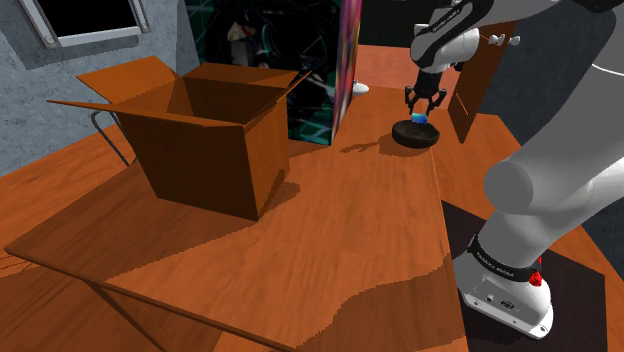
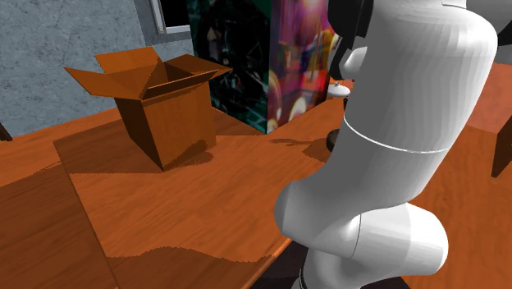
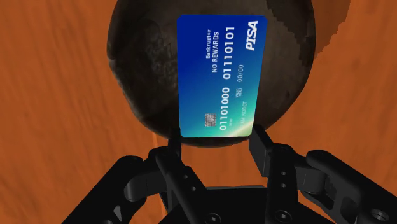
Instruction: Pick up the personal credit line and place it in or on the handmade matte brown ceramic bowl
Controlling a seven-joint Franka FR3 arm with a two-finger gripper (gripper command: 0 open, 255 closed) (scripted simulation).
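Note:
The credit card (image 3: 219,76) is blue with white numbers and a small chip. It hangs just over the dark, matte, round bowl (image 3: 140,76). My gripper (image 3: 215,137) clasps the card's near end, one black finger on each long edge. In the shoulder view the gripper (image 1: 426,108) points straight down over the bowl (image 1: 415,135), which stands near the wooden table's far right edge, and the card (image 1: 421,118) shows as a blue spot between the fingers. The arm hides most of the bowl in the second exterior view.
An open brown cardboard box (image 1: 200,140) stands on the table toward the shoulder view's left. A tall colourful cabinet (image 1: 320,70) rises behind it. A small white object (image 1: 360,89) lies beyond the bowl. A brown wooden panel (image 1: 470,90) stands just off the table's right edge.

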